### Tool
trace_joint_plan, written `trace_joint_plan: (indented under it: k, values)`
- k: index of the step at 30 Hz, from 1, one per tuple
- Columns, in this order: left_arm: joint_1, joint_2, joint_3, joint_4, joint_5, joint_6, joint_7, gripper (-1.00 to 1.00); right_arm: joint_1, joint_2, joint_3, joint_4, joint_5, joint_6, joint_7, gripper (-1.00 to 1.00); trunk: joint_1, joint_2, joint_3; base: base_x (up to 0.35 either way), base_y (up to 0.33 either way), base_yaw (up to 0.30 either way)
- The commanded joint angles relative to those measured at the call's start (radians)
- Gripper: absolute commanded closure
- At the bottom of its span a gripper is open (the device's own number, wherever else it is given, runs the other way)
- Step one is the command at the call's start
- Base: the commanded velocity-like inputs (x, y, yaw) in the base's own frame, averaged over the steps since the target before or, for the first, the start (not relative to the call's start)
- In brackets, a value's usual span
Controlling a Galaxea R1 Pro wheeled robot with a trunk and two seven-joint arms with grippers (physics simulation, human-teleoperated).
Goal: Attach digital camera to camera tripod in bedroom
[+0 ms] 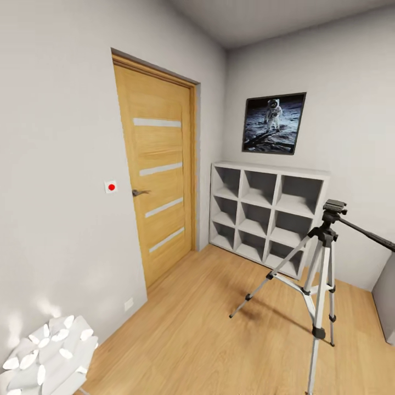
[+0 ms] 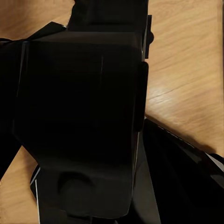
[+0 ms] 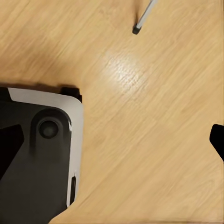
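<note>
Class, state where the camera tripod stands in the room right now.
In the head view the camera tripod stands on the wood floor at the right, just in front of the white cube shelf, below the astronaut poster.

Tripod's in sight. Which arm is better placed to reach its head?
Right, probably. The tripod stands on the head view's right side, and the right wrist view catches a tripod foot on the floor. The left wrist view is mostly dark; its grip is unclear.

Closed light-wood door [image 1: 159,175] with frosted strips sits in the left wall, white cube shelf [image 1: 266,216] in the corner, framed astronaut poster [image 1: 274,123] hanging above it.
</note>
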State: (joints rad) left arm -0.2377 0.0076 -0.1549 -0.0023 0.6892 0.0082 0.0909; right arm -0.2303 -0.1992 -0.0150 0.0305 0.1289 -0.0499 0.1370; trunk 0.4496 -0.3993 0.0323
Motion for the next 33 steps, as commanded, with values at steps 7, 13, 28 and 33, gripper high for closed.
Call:
trace_joint_plan:
  k: [7,13,28,33]
  values:
    - [0.000,0.003,-0.008,0.001,0.007,0.001,-0.007,1.00,-0.001,0.001,-0.002,0.003,0.010,0.004,0.013,-1.00,0.000,-0.001,0.000,0.000,0.000,-0.294]
    - [0.000,0.004,-0.008,0.001,0.007,0.001,-0.009,1.00,-0.001,0.015,-0.002,0.003,0.012,0.001,0.015,-1.00,0.000,-0.001,0.000,0.000,0.000,-0.295]
    - [0.000,0.005,-0.008,0.001,0.010,0.001,-0.009,1.00,-0.001,0.018,-0.002,0.003,0.012,-0.010,0.014,-1.00,0.000,-0.001,0.000,0.000,0.000,-0.295]
    - [0.000,0.005,-0.008,0.001,0.010,0.001,-0.009,1.00,-0.001,0.018,-0.002,0.003,0.013,-0.009,0.013,-1.00,0.000,-0.001,0.000,0.000,0.000,-0.295]
